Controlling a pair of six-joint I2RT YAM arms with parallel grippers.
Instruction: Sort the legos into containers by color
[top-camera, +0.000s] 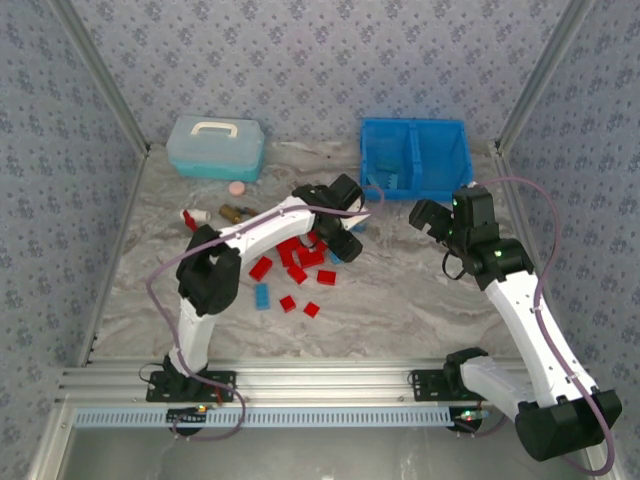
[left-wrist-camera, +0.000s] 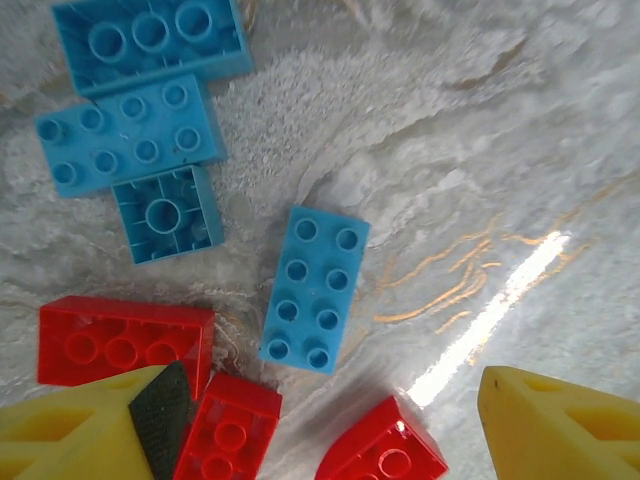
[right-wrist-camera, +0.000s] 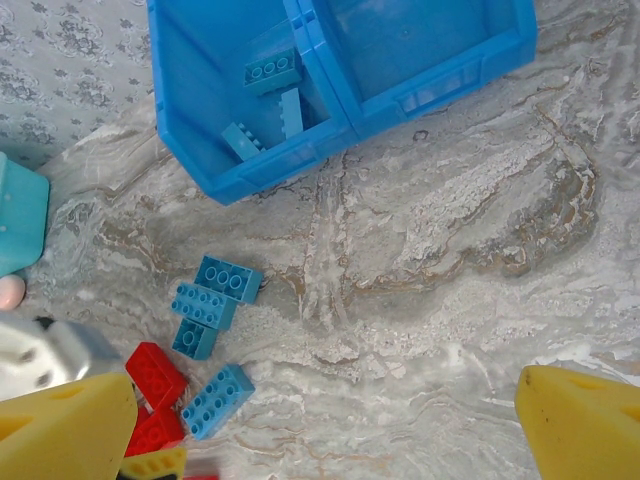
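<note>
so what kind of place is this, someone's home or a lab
Probably a robot lab test cell, not a home: a left arm and right arm bolted to an aluminium rail, with patterned backdrop walls boxing in a marble-look table.

a lab test cell: patterned fabric walls (top-camera: 300, 60), aluminium frame (top-camera: 300, 385), marble-look table (top-camera: 400, 310).

Bright even light, soft shadows; a glare streak crosses the table (left-wrist-camera: 430, 140) in the left wrist view.

2 white arms (top-camera: 262, 226), black joints (top-camera: 208, 278), lilac cables (top-camera: 151, 285), yellow claws (left-wrist-camera: 330, 430).
</note>
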